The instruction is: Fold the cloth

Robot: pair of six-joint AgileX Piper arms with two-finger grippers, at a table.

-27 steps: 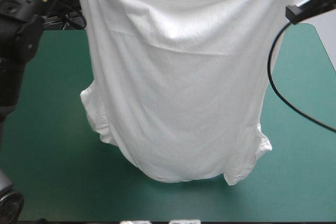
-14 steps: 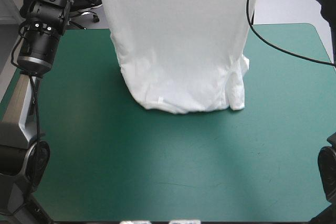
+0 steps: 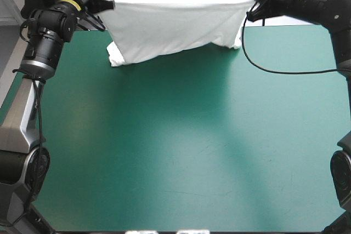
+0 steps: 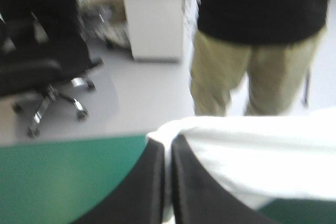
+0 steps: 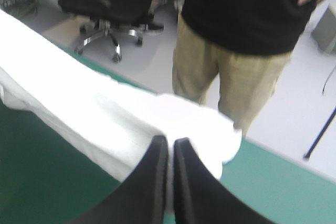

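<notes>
Holding the T-shirt [image 3: 175, 26] by two corners, you have it strung as a sagging band between the left gripper [image 3: 107, 5] and the right gripper [image 3: 253, 4], out at the far edge of the teal-green cover [image 3: 175, 152]. Each pair of black fingers is pinched almost together with white cloth caught between them.

Expect it to behave as light, limp fabric. It droops between your two holds, drapes wherever it lands, and could slide out of a loose pinch. Keep your hold right at the corners and keep the span taut.

Earlier it hung full length, its collar end well toward the near side of the table. Now the arms have carried it outward. The lower part appears to trail on the cover under the grippers and bunches below the left one.
</notes>
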